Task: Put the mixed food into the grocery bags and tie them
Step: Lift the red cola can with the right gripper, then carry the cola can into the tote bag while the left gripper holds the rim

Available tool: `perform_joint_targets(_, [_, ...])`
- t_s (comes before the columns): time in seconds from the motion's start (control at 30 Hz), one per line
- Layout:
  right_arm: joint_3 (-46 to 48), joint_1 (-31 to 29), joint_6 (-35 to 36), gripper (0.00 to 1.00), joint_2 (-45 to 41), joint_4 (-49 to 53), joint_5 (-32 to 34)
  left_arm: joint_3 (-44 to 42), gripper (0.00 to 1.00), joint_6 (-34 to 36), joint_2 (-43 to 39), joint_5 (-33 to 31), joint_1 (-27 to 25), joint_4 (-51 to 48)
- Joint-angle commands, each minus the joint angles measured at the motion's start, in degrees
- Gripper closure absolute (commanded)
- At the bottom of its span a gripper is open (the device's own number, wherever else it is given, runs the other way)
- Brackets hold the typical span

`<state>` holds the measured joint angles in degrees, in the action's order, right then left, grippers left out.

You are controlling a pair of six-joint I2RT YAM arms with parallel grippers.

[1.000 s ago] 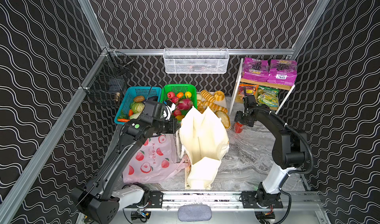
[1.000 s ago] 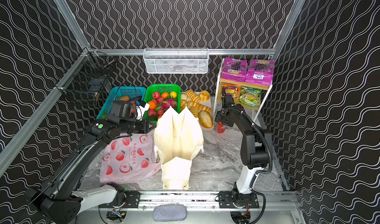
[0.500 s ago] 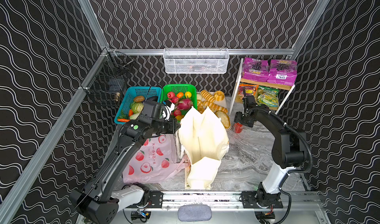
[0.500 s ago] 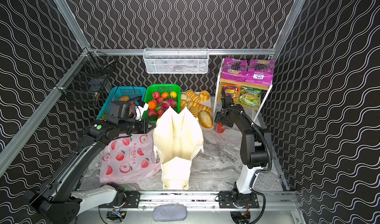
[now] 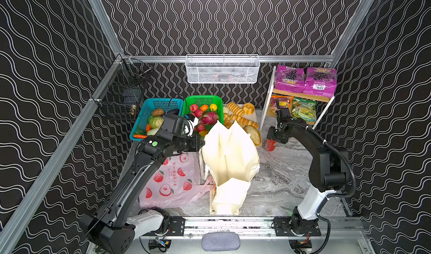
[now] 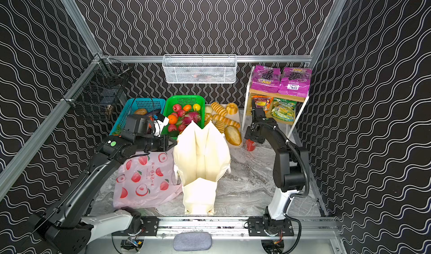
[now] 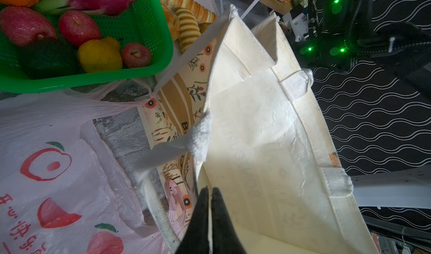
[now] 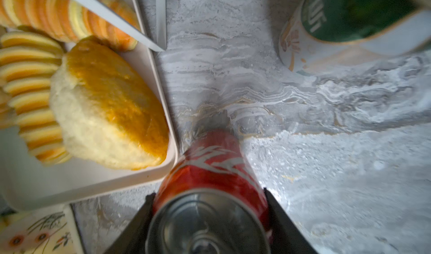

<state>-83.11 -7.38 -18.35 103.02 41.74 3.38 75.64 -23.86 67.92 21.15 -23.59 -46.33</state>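
Your left tool [image 7: 209,190] is pinched nearly flat on the rim of the cream cloth tote [image 5: 229,157]. The tote stands open in the middle of the desk [image 5: 279,175], its woven fabric creased and its white webbing handles [image 7: 295,83] folded over the edge. Just beside that rim, a print of small flowers and brown stripes [image 7: 177,105] shows a letter "B"; you cannot tell whether it is the tote's outer face.

Your right tool [image 8: 208,193] has a finger [image 8: 140,220] pressed to each side of the red soda can [image 8: 210,161], so it holds the can. The can's far end is on the grey marbled desk, just beside the corner of the white tray [image 8: 93,180] of bread [image 8: 109,117]. In both top views the can sits at the foot of the wooden shelf [image 5: 300,94]. It is glossy red with white swirled lettering you cannot read, and its silver end faces the wrist camera.

The thin pink plastic carrier [image 5: 172,180] lies flat just left of the tote in both top views, printed with red fruits and red Chinese characters. On top of the shelf, the two purple grape-printed packets [image 5: 320,82] read "100%". The pink dragon fruit [image 5: 208,118] lies in the green mesh basket [image 5: 203,100]
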Motion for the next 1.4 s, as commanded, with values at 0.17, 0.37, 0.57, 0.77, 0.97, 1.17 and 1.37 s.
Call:
perform_joint_targets(0.17, [-5.0,-2.2,5.9,0.52,-12.5,6.5,-4.6,-0.5,0.91,-0.6,0.0,1.0,0.1,2.0])
perform_joint_targets(0.37, [-16.3,-9.6,9.5,0.53,-19.2,13.7,-9.4,-1.6,0.93,-1.6,-0.5,1.2,0.1,3.7])
perform_joint_targets(0.57, [-32.1,-21.3,9.8,0.54,-17.0,22.8,-11.3,-2.1,0.99,-2.1,-0.8,1.8,0.1,4.7])
perform_joint_targets(0.77, [-33.4,-31.5,8.4,0.56,-15.7,23.2,-13.0,-3.4,1.00,-3.3,-1.9,1.6,0.1,5.6])
perform_joint_targets(0.97, [-27.6,-38.0,8.4,0.56,-11.9,21.4,-5.4,-4.1,1.00,-4.2,-2.0,2.1,0.0,6.4])
perform_joint_targets(1.17, [-22.0,-42.4,5.5,0.56,-7.6,16.6,4.3,-4.2,1.00,-4.9,-2.6,1.5,0.1,5.9])
perform_joint_targets(1.37, [-14.0,-45.2,1.8,0.57,-5.7,10.1,10.6,-5.2,1.00,-6.0,-3.2,1.2,0.1,6.6])
